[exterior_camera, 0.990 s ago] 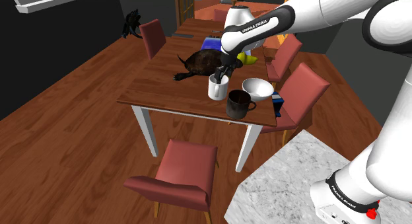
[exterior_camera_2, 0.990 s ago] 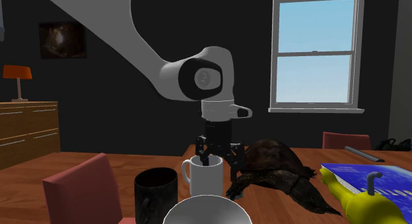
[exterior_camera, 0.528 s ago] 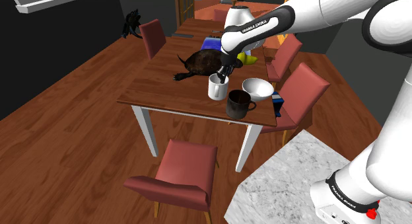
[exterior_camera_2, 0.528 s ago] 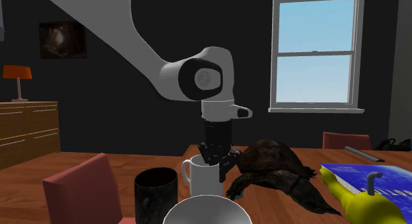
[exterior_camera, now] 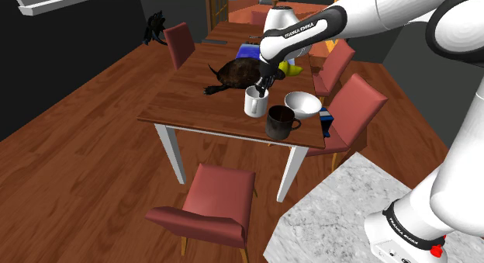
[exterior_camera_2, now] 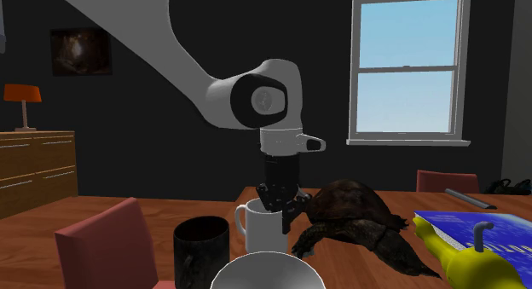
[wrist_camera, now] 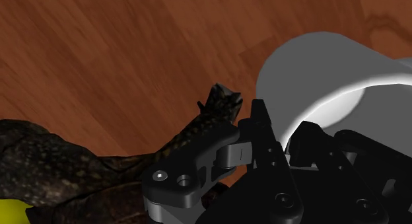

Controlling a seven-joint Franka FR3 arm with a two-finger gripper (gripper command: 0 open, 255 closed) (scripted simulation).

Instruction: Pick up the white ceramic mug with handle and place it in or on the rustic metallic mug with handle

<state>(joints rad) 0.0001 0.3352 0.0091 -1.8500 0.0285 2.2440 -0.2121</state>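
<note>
Since a second ago the two fingers of the tool [exterior_camera_2: 274, 196] have closed. Back then they stood wide apart over the white mug [exterior_camera_2: 264, 232]; now they pinch its far rim, one finger inside the cup and one outside. I think the tool is gripping the white mug by its wall. The arm has hardly moved in the last half second. The white mug [exterior_camera: 254, 105] looks like it sits on the surface [exterior_camera: 194, 98], next to the turtle [exterior_camera_2: 349, 212], so the grab seems done and the lift has not started. The dark mug [exterior_camera: 279, 122] waits just beside it, toward the shoulder view's right and a bit nearer. That is where the white mug must go. Some things are hard to see. In the second exterior view the bowl [exterior_camera_2: 268, 274] hides the bottom of the white mug, so that view cannot say if it has left the surface. In the wrist view the fingers sit very close on the white mug [wrist_camera: 317, 71], and their tips are hard to make out. The inside of the dark mug is too dark to see into.
</note>
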